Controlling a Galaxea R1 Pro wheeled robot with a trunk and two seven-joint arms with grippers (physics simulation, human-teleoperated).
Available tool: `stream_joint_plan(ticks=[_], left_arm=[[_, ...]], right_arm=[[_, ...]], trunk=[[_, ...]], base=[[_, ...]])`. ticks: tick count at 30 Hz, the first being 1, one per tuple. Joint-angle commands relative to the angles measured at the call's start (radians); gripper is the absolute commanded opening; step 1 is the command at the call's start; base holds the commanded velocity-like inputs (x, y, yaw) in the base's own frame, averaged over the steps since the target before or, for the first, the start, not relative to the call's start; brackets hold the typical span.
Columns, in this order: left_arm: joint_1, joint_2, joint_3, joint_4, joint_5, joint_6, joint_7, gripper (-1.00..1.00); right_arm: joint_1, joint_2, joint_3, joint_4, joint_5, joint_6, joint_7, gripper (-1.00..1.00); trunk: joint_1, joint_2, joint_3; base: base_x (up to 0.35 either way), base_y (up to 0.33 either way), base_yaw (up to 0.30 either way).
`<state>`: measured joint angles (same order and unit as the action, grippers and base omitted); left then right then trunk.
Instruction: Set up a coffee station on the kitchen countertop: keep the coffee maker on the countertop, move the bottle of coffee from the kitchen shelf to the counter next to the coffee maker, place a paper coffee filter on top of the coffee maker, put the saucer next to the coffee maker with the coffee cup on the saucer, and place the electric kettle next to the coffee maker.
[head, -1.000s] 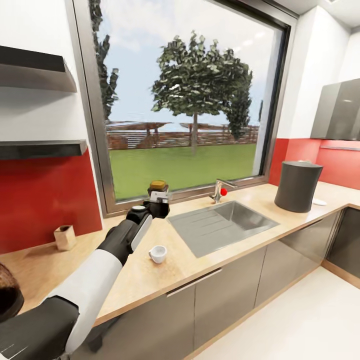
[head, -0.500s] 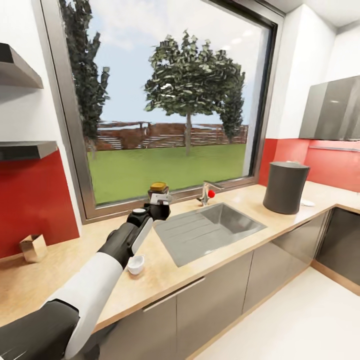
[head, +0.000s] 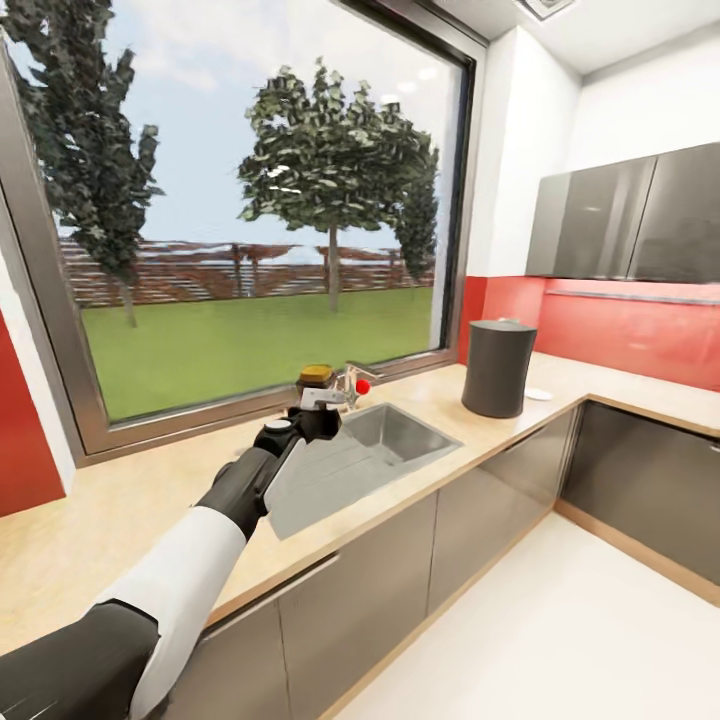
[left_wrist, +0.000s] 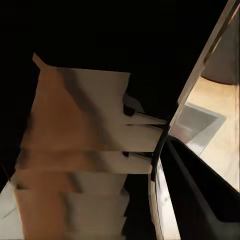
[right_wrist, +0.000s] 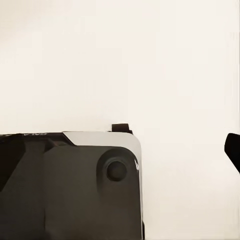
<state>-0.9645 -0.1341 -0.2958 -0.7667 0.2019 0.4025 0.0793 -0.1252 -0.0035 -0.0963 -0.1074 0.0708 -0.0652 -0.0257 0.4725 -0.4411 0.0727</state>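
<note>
At about seven o'clock in the head view the left arm reached up from the lower corner toward the middle, and the left gripper (head: 312, 408) was clamped on the bottle of coffee (head: 315, 380), holding it upright above the wooden countertop (head: 120, 520), in front of the window (head: 230, 230). The bottle's label filled much of the left wrist view (left_wrist: 80, 150). Just toward three o'clock of the bottle lay the steel sink (head: 350, 460) with its faucet (head: 352, 382). Farther along at three o'clock stood the dark cylindrical coffee maker (head: 497, 367) on the countertop, well apart from the bottle, a small white saucer (head: 539, 394) just beside it. The right gripper was open and empty.
</note>
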Motion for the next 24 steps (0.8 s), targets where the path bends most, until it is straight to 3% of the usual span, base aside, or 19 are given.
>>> stream_joint_plan(ticks=[1,10,24], left_arm=[[0.000,0.001,-0.003,-0.001,0.008,0.004,0.007,-1.00],[0.019,0.002,-0.003,0.000,0.008,0.003,0.007,-1.00],[0.020,0.001,-0.005,0.001,0.007,0.003,0.008,-1.00]], right_arm=[[-0.001,0.000,-0.008,0.002,0.007,-0.004,-0.001,1.00],[-0.001,0.002,-0.007,0.002,0.007,-0.003,0.000,1.00],[-0.001,0.010,-0.005,-0.009,0.009,-0.003,0.000,1.00]], trunk=[[0.001,-0.001,0.000],[0.001,-0.001,0.000],[0.001,-0.001,0.000]], base=[[0.066,-0.273,-0.259],[0.174,-0.242,-0.243],[0.225,-0.219,-0.008]])
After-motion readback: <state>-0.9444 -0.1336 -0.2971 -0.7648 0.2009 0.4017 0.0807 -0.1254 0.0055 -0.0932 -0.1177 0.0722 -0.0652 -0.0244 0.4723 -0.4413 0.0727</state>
